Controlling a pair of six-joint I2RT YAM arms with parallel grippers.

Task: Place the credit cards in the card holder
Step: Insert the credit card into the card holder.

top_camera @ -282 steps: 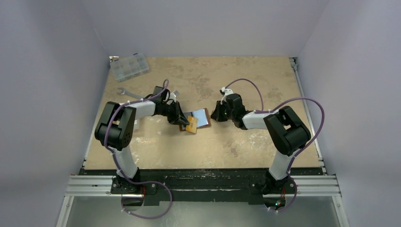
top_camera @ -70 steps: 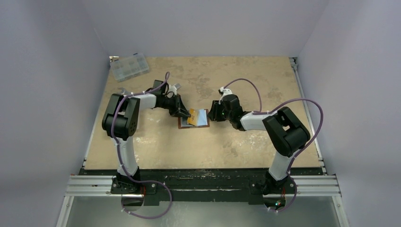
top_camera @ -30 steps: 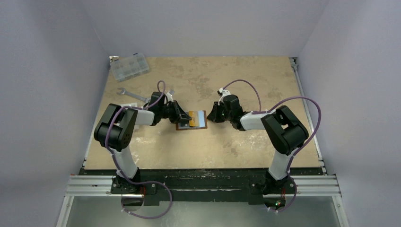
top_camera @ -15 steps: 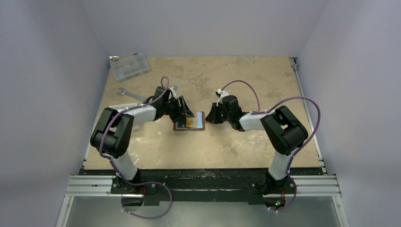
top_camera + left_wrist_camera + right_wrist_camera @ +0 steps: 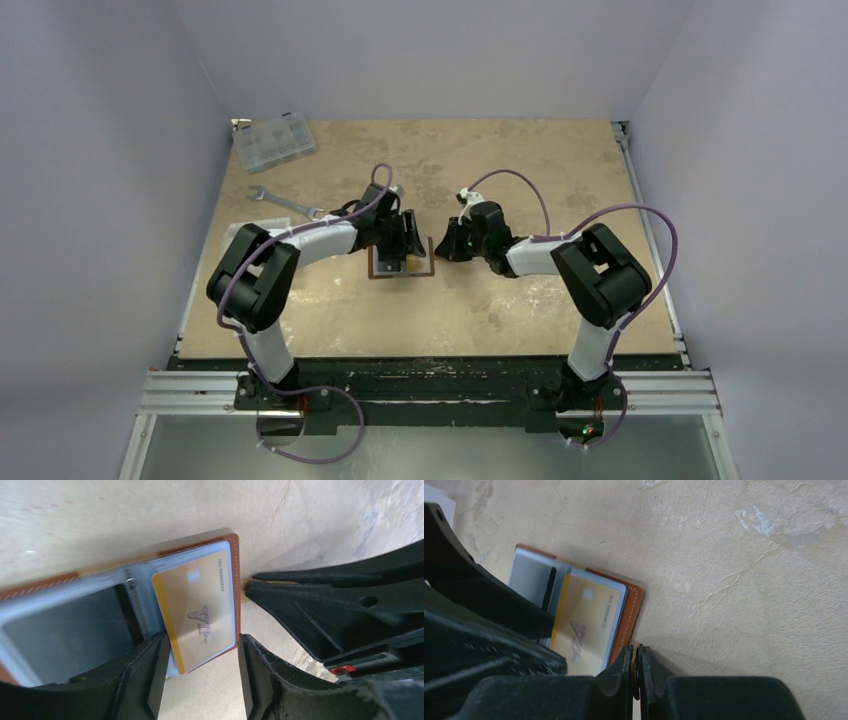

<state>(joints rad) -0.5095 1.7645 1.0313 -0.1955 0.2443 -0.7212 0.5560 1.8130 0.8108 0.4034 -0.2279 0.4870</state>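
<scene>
The brown card holder (image 5: 400, 268) lies open on the table between both arms. An orange-yellow credit card (image 5: 197, 612) marked VIP lies flat on its right half, against the stitched edge. Beside it is a pale blue-grey panel (image 5: 55, 630); I cannot tell whether that is a card or a slot. My left gripper (image 5: 202, 655) is open, one finger on each side of the yellow card's near end, not pinching it. My right gripper (image 5: 635, 672) is shut on a thin tan tab at the holder's right edge (image 5: 633, 607).
A silver wrench (image 5: 285, 202) lies behind the left arm, and a clear compartmented box (image 5: 273, 140) sits at the back left corner. A white tray corner (image 5: 436, 502) shows at the top left of the right wrist view.
My left gripper opened and let go of the yellow card, then swung right to stand over the holder. The right gripper has stayed shut at the holder's edge.
</scene>
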